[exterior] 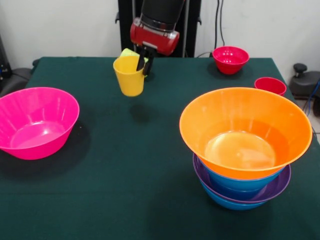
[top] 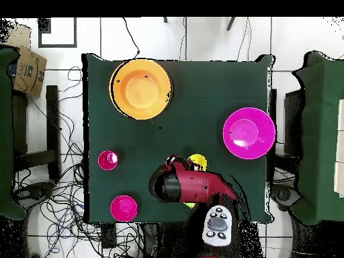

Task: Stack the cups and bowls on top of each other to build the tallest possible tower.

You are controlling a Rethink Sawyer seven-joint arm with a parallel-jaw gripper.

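Note:
My gripper (exterior: 143, 63) is shut on the rim of the yellow cup (exterior: 129, 76), one finger inside and one outside, and holds it above the table at the far side. The lime green cup (exterior: 128, 51) peeks out just behind it. The tower (exterior: 245, 150) stands at the near right: an orange bowl (exterior: 245, 127) on blue and purple bowls. The pink bowl (exterior: 35, 122) sits alone at the left. The red bowl (exterior: 230, 59) and the red cup (exterior: 270, 85) stand at the far right. The overhead view shows the yellow cup (top: 197, 161) beside my arm (top: 188, 188). No small translucent blue bowl shows.
In the overhead view the orange bowl (top: 140, 89), pink bowl (top: 248, 133), red cup (top: 107, 160) and red bowl (top: 123, 207) are spread over the green table (top: 195, 80). Cables, chairs and a cardboard box (top: 27, 67) lie round the table.

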